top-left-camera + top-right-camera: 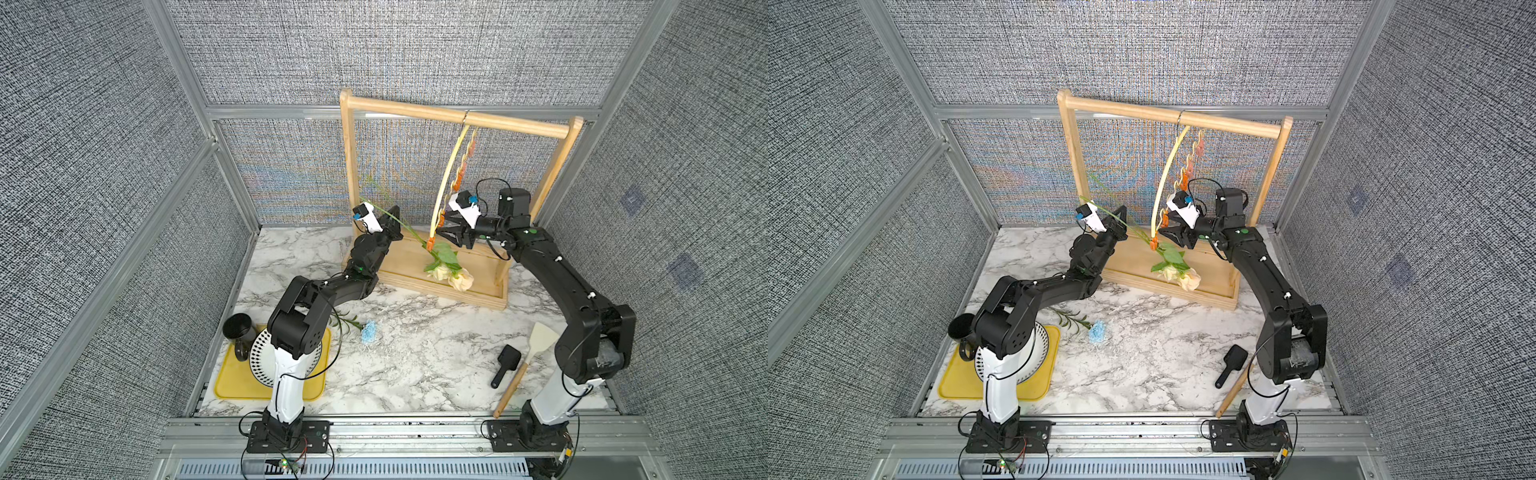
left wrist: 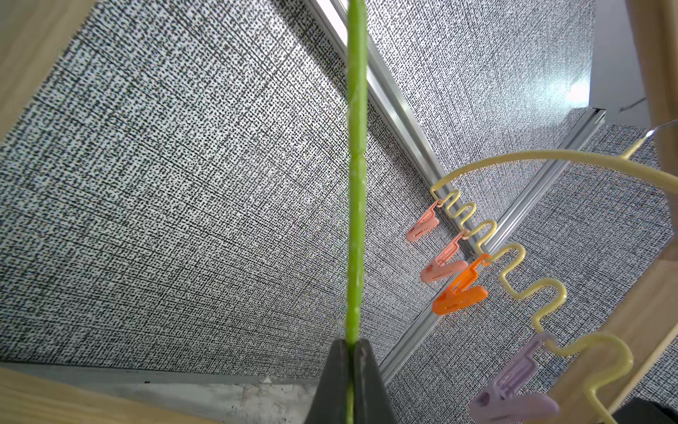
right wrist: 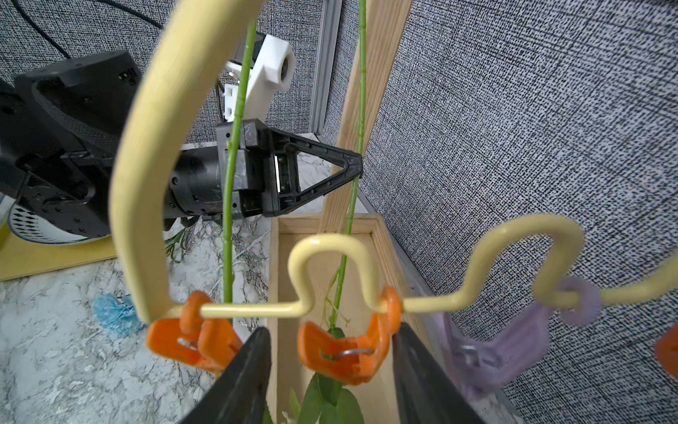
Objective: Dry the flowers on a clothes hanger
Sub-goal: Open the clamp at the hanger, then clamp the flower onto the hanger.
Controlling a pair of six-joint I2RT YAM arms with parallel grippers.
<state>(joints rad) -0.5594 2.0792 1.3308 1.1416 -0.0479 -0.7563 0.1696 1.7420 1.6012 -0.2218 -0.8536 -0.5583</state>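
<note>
A marble table (image 1: 415, 365) is shown in both top views, and a wooden rack (image 1: 415, 109) is stood at its back. A pale-yellow hanger (image 1: 446, 178) is hooked on the rack's top bar and hung aslant, its lower end lying at the right gripper (image 3: 332, 330). A yellow tray (image 1: 232, 376) bearing a plate (image 1: 258, 353) and a black cup (image 1: 238, 327) is set by the base of the left arm (image 1: 316, 291). A spatula (image 1: 540, 340) and a black brush (image 1: 505, 365) are laid beside the right arm (image 1: 561, 282). Two roses (image 1: 460, 280) are hung head down over the rack's base, their stems led up past the hanger's wavy bar. One stem (image 2: 356, 183) is pinched in the closed left gripper (image 2: 351, 345), as the left wrist view shows. The blue flower (image 1: 368, 332) is laid on the table, well apart from the rack, its stem partly hidden under the left arm. The right gripper's jaws are held apart on either side of an orange clip (image 3: 341, 352), with leaves just beneath it. A gap is seen at one jaw, so the clip is not squeezed.
</note>
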